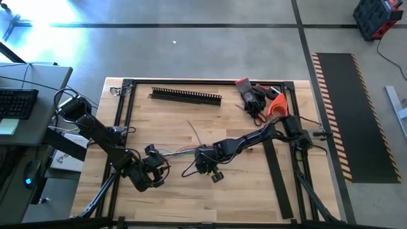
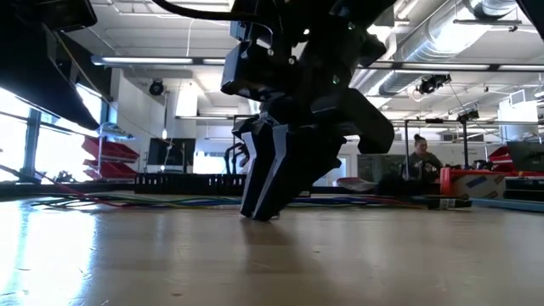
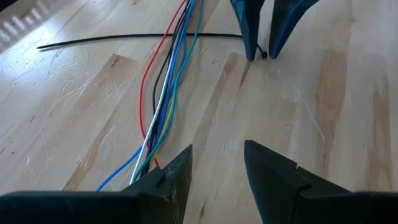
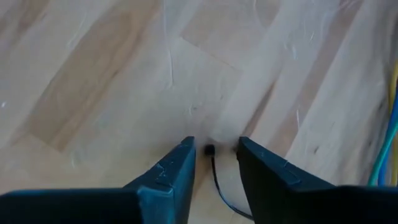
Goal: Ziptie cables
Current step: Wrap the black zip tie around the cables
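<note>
Coloured cables [image 3: 163,93] just beside left pincer [image 3: 216,163] (open, empty), near right pincer [image 4: 214,152].

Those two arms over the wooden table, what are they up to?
They are working on bundling wires. The right gripper is down at the table, its jaws set around the small head end of a thin black zip tie, not yet closed on it. The tie lies across the cables, a loose bunch of coloured wires, and is not looped around them. The left gripper waits well above the table beside the bunch, jaws open, holding nothing.
</note>
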You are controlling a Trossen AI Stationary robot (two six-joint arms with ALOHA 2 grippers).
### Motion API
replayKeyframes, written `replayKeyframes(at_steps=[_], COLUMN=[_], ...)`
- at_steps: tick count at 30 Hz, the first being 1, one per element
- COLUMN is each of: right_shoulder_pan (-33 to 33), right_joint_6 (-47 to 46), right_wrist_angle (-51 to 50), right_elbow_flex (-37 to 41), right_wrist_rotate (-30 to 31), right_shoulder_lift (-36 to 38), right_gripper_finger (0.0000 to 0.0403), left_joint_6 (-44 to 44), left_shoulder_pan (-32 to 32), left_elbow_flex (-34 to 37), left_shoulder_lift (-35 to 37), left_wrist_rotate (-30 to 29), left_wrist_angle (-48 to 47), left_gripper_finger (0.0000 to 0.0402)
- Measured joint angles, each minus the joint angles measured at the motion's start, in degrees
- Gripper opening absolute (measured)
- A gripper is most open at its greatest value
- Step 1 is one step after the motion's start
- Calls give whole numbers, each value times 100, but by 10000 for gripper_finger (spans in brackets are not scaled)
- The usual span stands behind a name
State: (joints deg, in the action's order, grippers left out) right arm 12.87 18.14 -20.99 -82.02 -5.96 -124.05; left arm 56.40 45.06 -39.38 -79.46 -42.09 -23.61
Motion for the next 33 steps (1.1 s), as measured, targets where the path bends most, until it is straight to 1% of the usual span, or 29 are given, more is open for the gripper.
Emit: replayKeyframes(at_steps=[3,6,7,12,17,20,23,25,27,29,33], right_shoulder_pan=[44,56,56,54,32,61,62,19,-1,-11,-11], right_joint_6=[-34,-149,-217,-608,-975,-1182,-1688,-2076,-2442,-2755,-3156], right_wrist_angle=[-131,-227,-220,37,296,1196,2158,3100,4226,5127,6094], right_elbow_flex=[0,-2,-2,26,100,551,1460,2048,2503,2847,3203], right_wrist_rotate=[193,270,309,372,559,650,689,706,750,732,733], right_shoulder_lift=[-37,-41,-44,43,457,889,1186,1378,1538,1561,1557], right_gripper_finger=[74,23,12,3,1,1,0,0,0,0,0], left_joint_6=[-4,-49,-99,-524,-1316,-1619,-1792,-1811,-1902,-2280,-3211], left_shoulder_pan=[0,2,2,2,58,94,92,84,45,-40,-282], left_elbow_flex=[0,0,0,0,0,-2,-2,-2,-2,-2,-2], left_shoulder_lift=[0,0,0,0,-139,-359,-647,-900,-1213,-1531,-2172], left_wrist_rotate=[40,42,40,-84,11,-8,-95,-262,-581,-892,-1275], left_wrist_angle=[50,121,147,535,1209,1554,1784,1985,2280,2720,4018], left_gripper_finger=[120,120,120,120,120,120,120,120,120,121,136])
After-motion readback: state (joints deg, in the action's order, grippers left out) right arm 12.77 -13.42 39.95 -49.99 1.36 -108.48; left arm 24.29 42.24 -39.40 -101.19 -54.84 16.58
